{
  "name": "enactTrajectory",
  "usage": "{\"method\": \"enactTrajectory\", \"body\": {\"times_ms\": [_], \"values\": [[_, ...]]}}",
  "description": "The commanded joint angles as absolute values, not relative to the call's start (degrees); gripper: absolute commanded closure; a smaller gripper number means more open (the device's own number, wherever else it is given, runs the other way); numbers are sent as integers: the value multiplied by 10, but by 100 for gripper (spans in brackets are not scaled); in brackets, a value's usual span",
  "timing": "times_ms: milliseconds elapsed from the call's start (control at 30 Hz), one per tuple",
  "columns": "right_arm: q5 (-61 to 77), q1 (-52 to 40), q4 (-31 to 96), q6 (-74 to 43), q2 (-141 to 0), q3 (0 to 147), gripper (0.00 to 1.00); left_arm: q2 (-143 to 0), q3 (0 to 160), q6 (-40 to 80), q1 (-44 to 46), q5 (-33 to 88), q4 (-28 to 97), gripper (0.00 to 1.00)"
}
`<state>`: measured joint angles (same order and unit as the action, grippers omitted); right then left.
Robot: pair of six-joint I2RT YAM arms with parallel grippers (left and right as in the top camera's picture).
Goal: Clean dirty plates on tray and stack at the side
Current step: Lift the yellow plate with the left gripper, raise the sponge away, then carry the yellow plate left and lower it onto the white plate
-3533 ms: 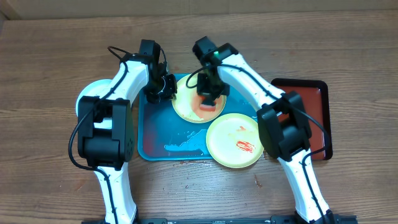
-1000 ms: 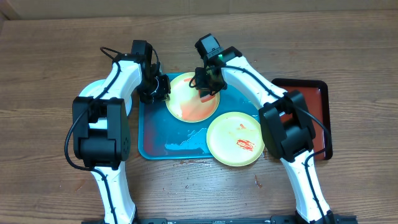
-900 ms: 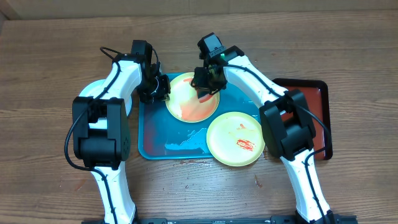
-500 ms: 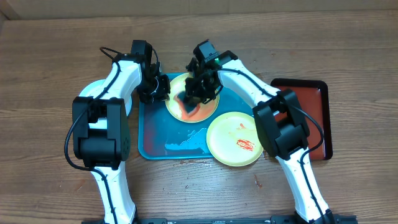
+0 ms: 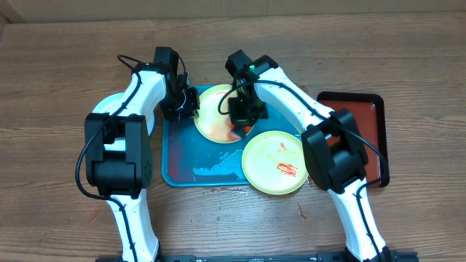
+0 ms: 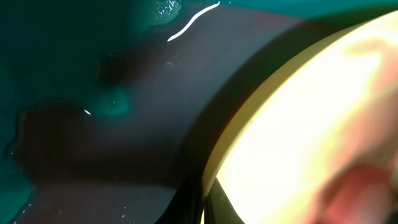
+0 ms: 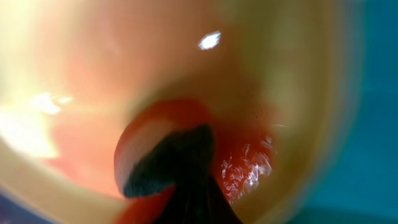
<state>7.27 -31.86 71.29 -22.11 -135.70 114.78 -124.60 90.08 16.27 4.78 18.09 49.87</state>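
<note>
Large turquoise-blue rectangular plastic tray point(image 5: 182, 160) is carrying two round cream, green-rimmed plates: upper plate point(image 5: 211, 120) and lower plate point(image 5: 275, 164). R gripper point(image 5: 244, 116) is pressing a dark wedge-shaped pad point(image 7: 174, 162), prob. clenched on it, into the red sauce smear point(image 7: 249, 168) on upper plate. L gripper point(image 5: 186, 105) is sitting at that plate's left rim; can't tell its grip.

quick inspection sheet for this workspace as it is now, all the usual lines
surface: brown wooden table, grain visible.
job's things: turquoise rectangular plastic tray with a wet streak; sauce-smeared cream round plate on it; second green-rimmed plate, red smear, overhanging the tray's near edge; white round plate partly under the left arm.
clutter: dark red black-rimmed tray at right.
grippers: left gripper clamps the smeared plate's left rim; right gripper down on it, dark tip in red sauce.
cables: black cables looped along both arms.
surroundings: pale band past the far edge.
</note>
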Motion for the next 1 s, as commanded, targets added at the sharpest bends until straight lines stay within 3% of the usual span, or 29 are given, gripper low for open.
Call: {"method": "enactTrajectory", "body": {"times_ms": [0,500,967], "values": [[-75,-314,724,-256,-1316,1145,96,-1253,895,147,45,148,492,96],[19,-261,731,-266,-1107,1145,96,-1134,908,102,46,39,543,96],[27,-140,818,-251,-1055,1145,96,-1002,908,90,138,-261,583,96]]}}
